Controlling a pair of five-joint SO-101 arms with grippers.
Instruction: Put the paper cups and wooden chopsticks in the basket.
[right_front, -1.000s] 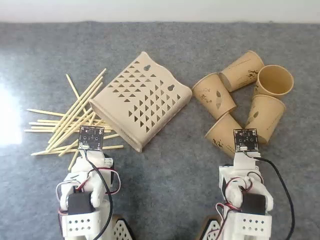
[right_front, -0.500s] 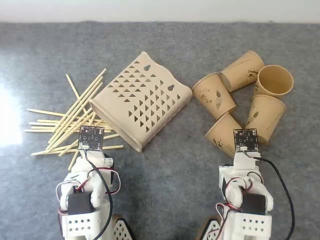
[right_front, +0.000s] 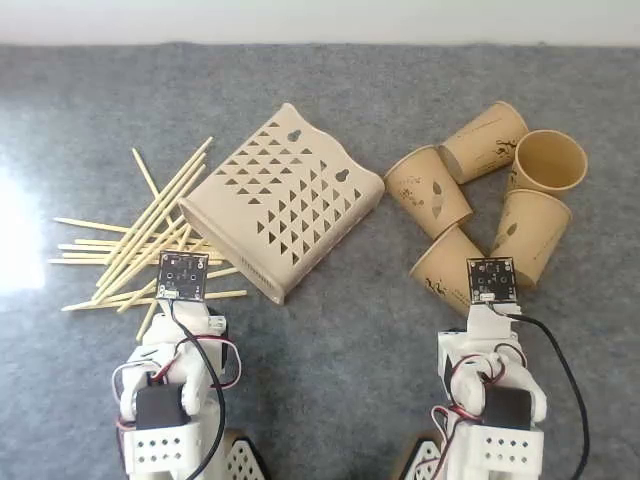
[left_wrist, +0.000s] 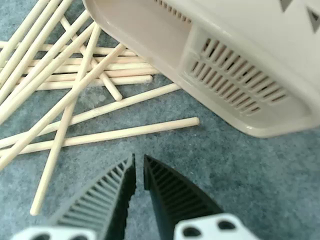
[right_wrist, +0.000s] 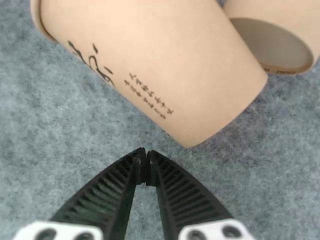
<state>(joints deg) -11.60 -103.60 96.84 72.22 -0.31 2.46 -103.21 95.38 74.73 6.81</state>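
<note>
L hand: my left gripper (left_wrist: 139, 160) is sitting pinched nearly shut, holding nothing.
R hand: my right gripper (right_wrist: 145, 154) is sitting closed too, holding nothing.
Sticks: wooden chopsticks (right_front: 140, 235) are lying in a heap at mid-left of the high view, just ahead of the L arm. The closest stick (left_wrist: 115, 134) is lying crossways to the jaws.
Cups: paper cups (right_front: 430, 190) are lying at the right. The nearest cup (right_wrist: 150, 65) is on its side, just ahead of the R hand.
Basket: basket (right_front: 290, 205) is sitting in the middle, btw both piles, holey flat side up. I'm guessing it needs flipping 1st.
Room: it's tight where the basket corner is meeting the sticks. I'm seeing more room on the grey mat (right_front: 340, 340) btw the arms.
</note>
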